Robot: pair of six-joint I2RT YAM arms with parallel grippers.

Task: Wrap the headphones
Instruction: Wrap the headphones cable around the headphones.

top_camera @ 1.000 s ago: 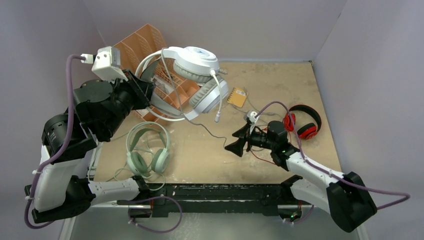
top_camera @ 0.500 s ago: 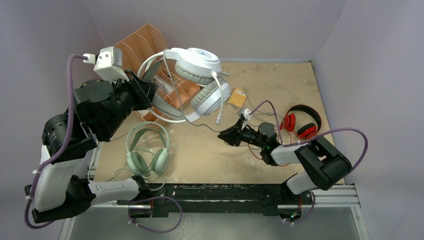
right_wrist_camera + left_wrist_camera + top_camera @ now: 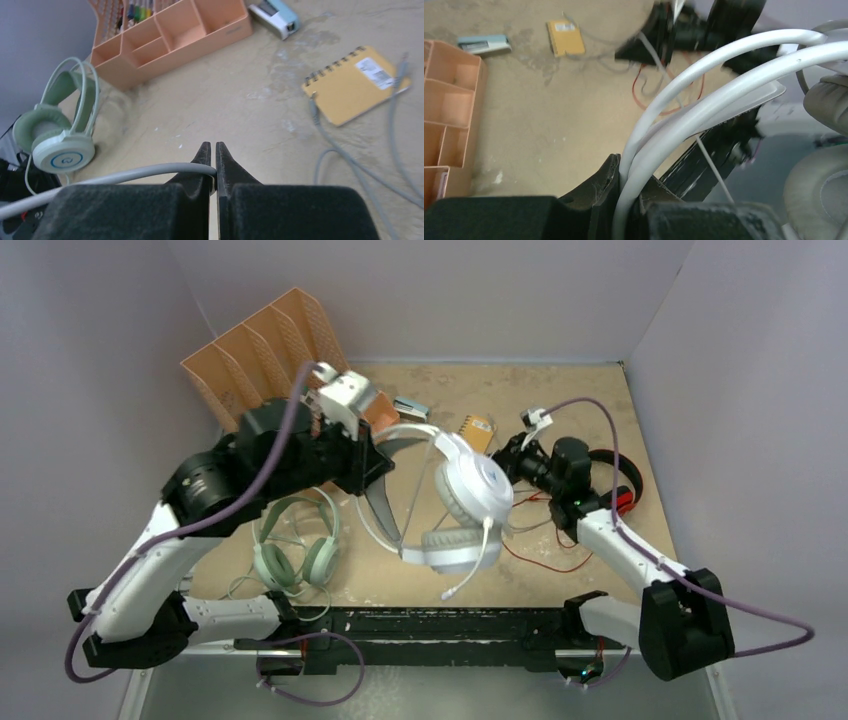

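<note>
Sand-coloured desk (image 3: 570, 390), enclosed by pale grey walls on three sides. Contents as follows.

1. White headset (image 3: 470, 490): at desk centre, raised by its headband with the earcups hanging and the boom microphone pointing toward the near edge. Whether the lower earcup touches the desk cannot be told. The left fingers (image 3: 626, 182) are clamped tight on the headband, which runs up between them. Probable purpose: to keep the headset aloft so its lead hangs free for winding.
2. Grey cord (image 3: 140, 174): pinched between the right fingers (image 3: 215, 152), which are closed with no gap showing. Probable purpose: to take up the slack and carry the lead around the headset. No turns wound yet.
3. Mint-green headset (image 3: 295, 540): flat on the desk at near left, cord loose, untouched.
4. Red and black headset (image 3: 615, 495): far right, mostly hidden behind the right arm. Its red cord (image 3: 530, 552) trails loose.
5. Sundries: orange organiser (image 3: 260, 350) at back left, yellow spiral notebook (image 3: 478, 427), pale blue stapler (image 3: 410, 408).

Changes against one second earlier: the white headset was held over the organiser at back left and has swung to centre. The right fingers stood wide apart over mid-desk; they have snapped closed and shifted back toward the notebook.
</note>
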